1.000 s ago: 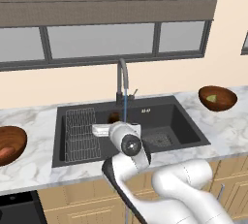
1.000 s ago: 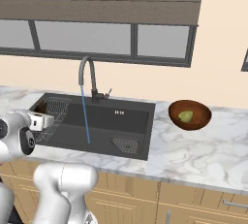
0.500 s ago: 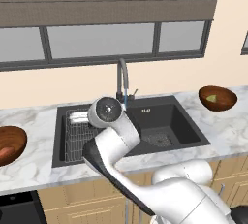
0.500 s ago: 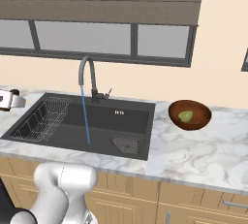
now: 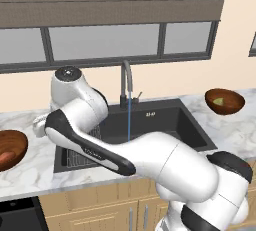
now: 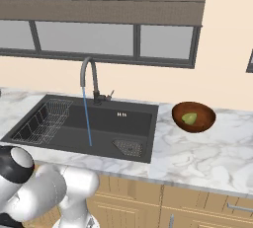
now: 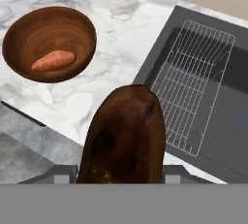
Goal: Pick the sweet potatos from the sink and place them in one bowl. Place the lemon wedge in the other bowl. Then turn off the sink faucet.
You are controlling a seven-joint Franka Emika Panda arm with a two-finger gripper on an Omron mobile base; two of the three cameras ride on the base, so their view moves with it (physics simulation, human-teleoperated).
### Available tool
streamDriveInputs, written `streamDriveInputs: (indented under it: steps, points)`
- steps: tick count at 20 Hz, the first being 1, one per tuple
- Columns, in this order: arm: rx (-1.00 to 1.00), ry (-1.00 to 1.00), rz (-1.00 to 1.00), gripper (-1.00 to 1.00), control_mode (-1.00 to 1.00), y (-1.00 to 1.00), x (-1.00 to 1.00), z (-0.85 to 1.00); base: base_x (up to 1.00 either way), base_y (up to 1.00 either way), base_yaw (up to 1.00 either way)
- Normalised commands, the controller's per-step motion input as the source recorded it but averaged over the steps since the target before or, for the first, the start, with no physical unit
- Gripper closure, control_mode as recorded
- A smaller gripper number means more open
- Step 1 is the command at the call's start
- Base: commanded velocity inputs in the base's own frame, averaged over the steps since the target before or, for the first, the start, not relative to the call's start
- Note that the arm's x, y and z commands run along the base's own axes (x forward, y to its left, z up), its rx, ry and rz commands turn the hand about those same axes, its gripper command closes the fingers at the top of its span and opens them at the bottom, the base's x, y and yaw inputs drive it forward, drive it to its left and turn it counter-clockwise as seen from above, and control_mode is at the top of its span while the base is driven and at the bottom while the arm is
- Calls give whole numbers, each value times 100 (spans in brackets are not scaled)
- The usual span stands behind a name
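the gripper (image 7: 121, 177) is clamped on the dark brown tuber (image 7: 123, 133), which stands up between the jaws and blocks much of the hand view. it hangs over the marble counter (image 7: 121, 48), between the sink (image 7: 203, 87) with its wire rack (image 7: 196, 82) and the left bowl (image 7: 48, 41) — not yet above the bowl. the orange tuber (image 7: 53, 60) already lies inside that bowl. the right bowl (image 6: 193, 116) holds the lemon wedge (image 6: 189, 118), and water runs from the faucet (image 6: 89, 76).

the step in hand looks like carrying the second tuber to the left bowl. to do it well, the arm (image 5: 100, 140) should carry on sideways until the tuber sits over the bowl's middle, not its near rim, then come down low before letting go — a drop from height could bounce it out or knock the orange one. the grip should hold firm until then. the faucet lever comes last.
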Motion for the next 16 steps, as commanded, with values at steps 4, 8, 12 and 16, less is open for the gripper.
streamDriveInputs:
  steps: [4, 8, 12, 16]
  points:
    - [-18, 12, 23, 100, -100, 87, 12, -52, 0, 0, 0]
    - [-7, 0, 13, 100, -100, 73, 28, -23, 0, 0, 0]
    - [0, 0, 10, 100, -100, 48, 43, -18, 0, 0, 0]
    - [0, 0, 11, 100, -100, 50, 36, -24, 0, 0, 0]
